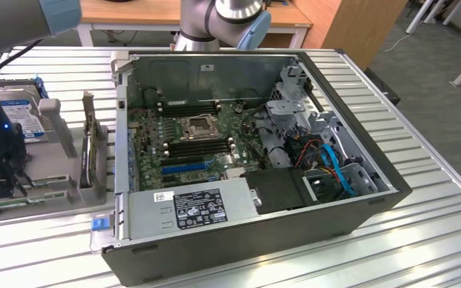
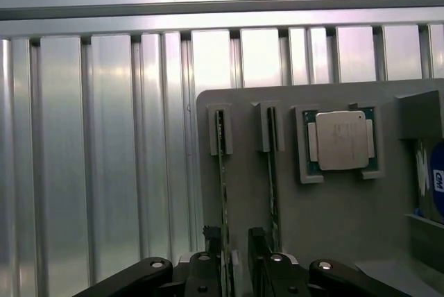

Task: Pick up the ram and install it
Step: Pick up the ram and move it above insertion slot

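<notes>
Carrying everything, one ribbed metal worktop (image 1: 431, 198) (a wooden desk (image 1: 134, 12) stands behind) holds one open computer case (image 1: 239, 258) and one grey holder (image 2: 333, 227). The holder bears one hard drive (image 1: 18, 114), two sticks on edge and one processor (image 2: 341, 139). The spread claw (image 2: 234, 248) straddles the ram (image 2: 222, 186); the second stick (image 2: 272, 179) stands just beside.

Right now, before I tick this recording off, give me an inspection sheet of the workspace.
Surface: slatted metal table, bearing an open computer case and a grey holder.
Job's things: two ram sticks on edge in the holder.
Clutter: processor, hard drive in the holder.
Grippers: gripper, fingers open, straddling the ram stick farther from the processor.
Cables: blue and red cables inside the case.
Surroundings: wooden desk behind.
</notes>
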Controlling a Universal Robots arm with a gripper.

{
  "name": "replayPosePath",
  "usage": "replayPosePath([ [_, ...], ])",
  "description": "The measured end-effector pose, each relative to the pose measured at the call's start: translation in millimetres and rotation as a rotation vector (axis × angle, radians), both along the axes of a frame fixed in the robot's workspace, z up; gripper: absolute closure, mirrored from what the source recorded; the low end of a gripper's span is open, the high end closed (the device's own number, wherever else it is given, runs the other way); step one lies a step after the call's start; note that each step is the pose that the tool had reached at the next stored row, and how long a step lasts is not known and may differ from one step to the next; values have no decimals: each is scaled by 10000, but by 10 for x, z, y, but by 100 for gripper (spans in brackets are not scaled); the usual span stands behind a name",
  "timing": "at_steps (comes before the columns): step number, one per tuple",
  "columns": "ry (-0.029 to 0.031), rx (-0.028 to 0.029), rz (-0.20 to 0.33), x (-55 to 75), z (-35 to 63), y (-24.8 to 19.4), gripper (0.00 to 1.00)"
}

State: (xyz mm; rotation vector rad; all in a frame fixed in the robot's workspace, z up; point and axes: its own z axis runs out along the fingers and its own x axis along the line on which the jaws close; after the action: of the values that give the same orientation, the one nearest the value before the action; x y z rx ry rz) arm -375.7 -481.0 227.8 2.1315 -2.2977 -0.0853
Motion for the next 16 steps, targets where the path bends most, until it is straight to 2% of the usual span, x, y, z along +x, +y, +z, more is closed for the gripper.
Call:
replayPosePath([
  [11,-1,0,1,0,-79,-2,70],
  [16,0,-1,2,0,-86,-2,70],
])
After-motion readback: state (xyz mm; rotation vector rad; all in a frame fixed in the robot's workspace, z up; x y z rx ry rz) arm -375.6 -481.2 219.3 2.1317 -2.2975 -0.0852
